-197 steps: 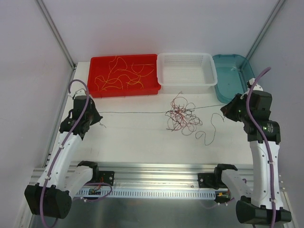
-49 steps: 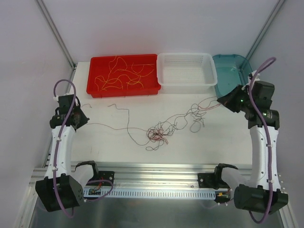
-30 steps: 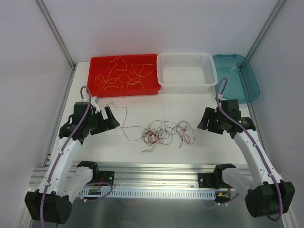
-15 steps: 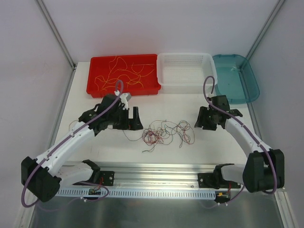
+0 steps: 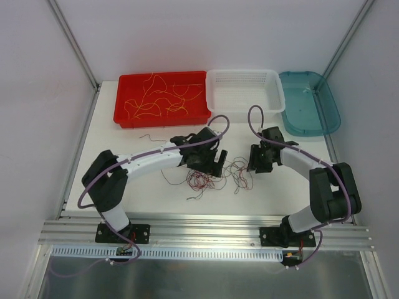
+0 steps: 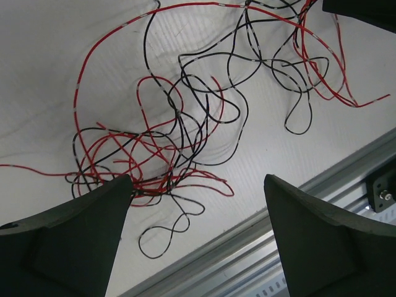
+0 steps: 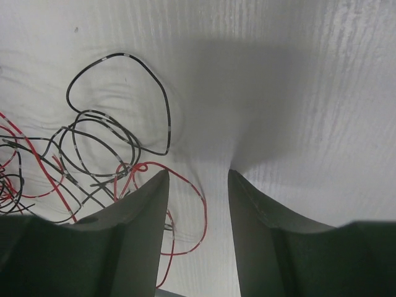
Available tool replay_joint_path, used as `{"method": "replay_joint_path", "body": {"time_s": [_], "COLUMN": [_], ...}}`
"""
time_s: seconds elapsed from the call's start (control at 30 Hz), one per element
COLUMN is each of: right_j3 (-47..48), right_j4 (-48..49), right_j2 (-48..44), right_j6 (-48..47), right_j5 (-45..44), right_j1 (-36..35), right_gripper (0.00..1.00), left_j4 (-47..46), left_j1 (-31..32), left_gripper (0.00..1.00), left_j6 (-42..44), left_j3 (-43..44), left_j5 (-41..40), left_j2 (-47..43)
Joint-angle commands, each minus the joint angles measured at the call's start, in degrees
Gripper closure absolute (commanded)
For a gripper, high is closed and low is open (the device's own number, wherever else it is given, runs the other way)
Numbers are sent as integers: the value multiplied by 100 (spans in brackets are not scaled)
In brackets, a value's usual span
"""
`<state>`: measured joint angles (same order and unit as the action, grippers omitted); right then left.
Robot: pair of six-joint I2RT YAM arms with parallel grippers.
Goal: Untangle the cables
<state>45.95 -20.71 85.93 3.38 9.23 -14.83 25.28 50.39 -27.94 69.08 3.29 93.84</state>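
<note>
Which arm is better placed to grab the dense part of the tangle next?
Probably left. The left gripper is wide open right above the dense red-and-black clump; the right gripper frames only a loop of red cable, with looser loops off to one side.

The right gripper's (image 7: 197, 184) fingers (image 7: 131, 235) are hanging parted above the white counter (image 7: 278, 74), red and black cables (image 7: 99, 143) lying to their left.

Red and black cables (image 5: 215, 175) lie tangled on the table.
</note>
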Motion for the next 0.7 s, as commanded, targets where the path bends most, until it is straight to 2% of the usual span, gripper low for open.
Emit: {"method": "replay_joint_path", "body": {"time_s": [0.0, 0.17, 0.5, 0.6, 0.67], "right_j3": [-78, -139, -148, -113, -113], "right_j4": [243, 164, -12, -91, -74], "right_j2": [29, -138, -427, -332, -288], "right_j6": [-30, -118, -232, -258, -259], "right_j5": [-27, 26, -114, -238, -282], "right_j1": [-108, -248, -591, -626, -635], "right_gripper": [55, 57, 57, 60, 67], "left_j4": [-67, -67, -67, -67, -67], "left_j1": [164, 190, 190, 190, 182], "left_gripper": [12, 15, 22, 28, 32], "left_j6": [-106, -220, -326, -352, -361], "left_j3": [343, 291, 36, 9, -17], "left_j5": [-372, -592, -918, -961, -997], "left_j2": [467, 907, 987, 1013, 1022]}}
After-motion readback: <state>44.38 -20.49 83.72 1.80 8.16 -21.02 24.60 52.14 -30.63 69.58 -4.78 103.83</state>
